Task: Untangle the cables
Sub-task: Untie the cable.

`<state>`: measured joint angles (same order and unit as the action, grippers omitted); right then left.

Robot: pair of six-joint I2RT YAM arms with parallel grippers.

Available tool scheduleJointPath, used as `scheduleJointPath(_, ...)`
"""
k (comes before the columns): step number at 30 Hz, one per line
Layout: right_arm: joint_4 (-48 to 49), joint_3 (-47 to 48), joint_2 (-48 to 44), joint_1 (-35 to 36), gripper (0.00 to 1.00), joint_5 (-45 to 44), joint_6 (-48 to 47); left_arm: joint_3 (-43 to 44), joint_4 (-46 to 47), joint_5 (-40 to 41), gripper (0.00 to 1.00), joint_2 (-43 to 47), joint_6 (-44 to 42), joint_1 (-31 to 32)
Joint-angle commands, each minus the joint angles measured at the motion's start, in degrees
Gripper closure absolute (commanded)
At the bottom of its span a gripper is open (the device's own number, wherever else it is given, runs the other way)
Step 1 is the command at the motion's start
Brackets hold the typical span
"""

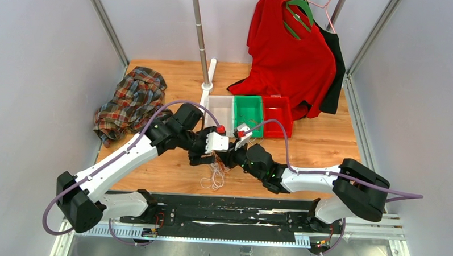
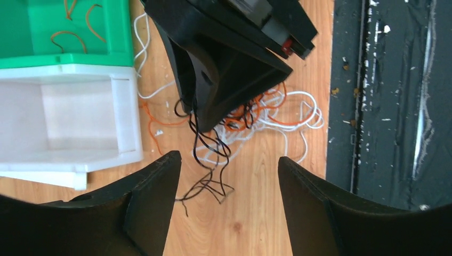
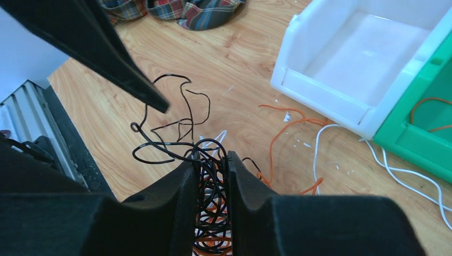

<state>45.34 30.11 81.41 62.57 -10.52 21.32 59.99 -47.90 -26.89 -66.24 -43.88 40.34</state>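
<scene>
A tangle of thin cables (image 1: 215,172) in white, orange and black lies on the wooden table between the two grippers. My right gripper (image 3: 211,160) is shut on a bunch of black cables (image 3: 176,133), with orange ones behind them, and black loops stick out past its fingertips. In the left wrist view the same black cables (image 2: 213,154) hang down from the right gripper's black fingers (image 2: 224,69). My left gripper (image 2: 229,170) is open and empty, its jaws wide apart just short of the hanging black loops. White cables (image 2: 298,114) and orange cables (image 2: 250,114) lie under the right gripper.
White bin (image 1: 220,109), green bin (image 1: 248,110) with orange cables inside (image 2: 74,26), and red bin (image 1: 277,114) stand in a row behind the grippers. A plaid shirt (image 1: 129,101) lies at the left. A red shirt (image 1: 289,50) hangs at the back. A metal pole (image 1: 200,36) stands behind the bins.
</scene>
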Motion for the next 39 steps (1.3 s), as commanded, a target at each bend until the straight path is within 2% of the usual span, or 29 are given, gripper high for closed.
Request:
scheduleJointPath(1, 0.70, 2.57, -0.48, 1.24, 0.77, 2.00, 0.83, -1.11, 6.26, 2.81, 0.30, -0.69, 1.19, 0.85)
scheduleJointPath(4, 0.79, 2.47, -0.84, 1.25, 0.77, 2.84, 0.88, -2.86, 9.58, 6.73, 0.37, -0.39, 1.26, 0.88)
scheduleJointPath(8, 0.59, 1.66, -1.22, 1.29, 0.77, 2.75, 0.72, -2.78, 7.61, 6.87, 0.50, 0.05, -1.65, 0.88)
scheduleJointPath(13, 0.36, 0.89, -1.58, 1.29, 0.77, 2.53, 0.57, -1.99, 2.23, 6.82, 0.53, 0.55, -5.69, 0.91)
scheduleJointPath(17, 0.38, 0.81, -1.97, 1.24, 0.77, 2.79, 0.48, -2.10, 3.45, 7.22, 0.65, 0.46, -4.69, 0.88)
scheduleJointPath(22, -0.28, 0.13, -3.05, 1.25, 0.78, 2.71, 0.14, -1.40, 3.55, 7.54, 0.67, 1.00, -6.26, 0.88)
scheduleJointPath(26, -0.86, 0.21, -3.52, 1.24, 0.77, 3.05, -0.30, -0.31, 5.55, 8.73, 0.90, 0.74, -4.34, 0.88)
scheduleJointPath(29, -1.02, 0.04, -3.53, 1.24, 0.75, 3.14, -0.34, 0.42, 8.02, 9.31, 0.99, 1.07, -1.47, 0.88)
scheduleJointPath(30, -1.12, -0.08, -3.53, 1.24, 0.74, 3.14, -0.32, 0.92, 8.08, 9.36, 0.99, 1.14, -0.48, 0.88)
scheduleJointPath(35, -2.16, -2.34, -6.87, 1.20, 0.43, -0.73, -0.23, 4.45, 3.80, 9.01, 0.99, 1.53, 1.84, 0.88)
scheduleJointPath(37, -2.48, -3.61, -10.42, 0.99, 0.35, -3.77, -0.26, 5.71, 1.74, 8.81, 0.99, 2.27, 1.67, 0.88)
scheduleJointPath(39, -3.11, -3.95, -13.84, 0.89, 0.32, -5.96, -1.03, 6.68, -0.42, 8.76, 0.99, 3.00, 1.45, 0.88)
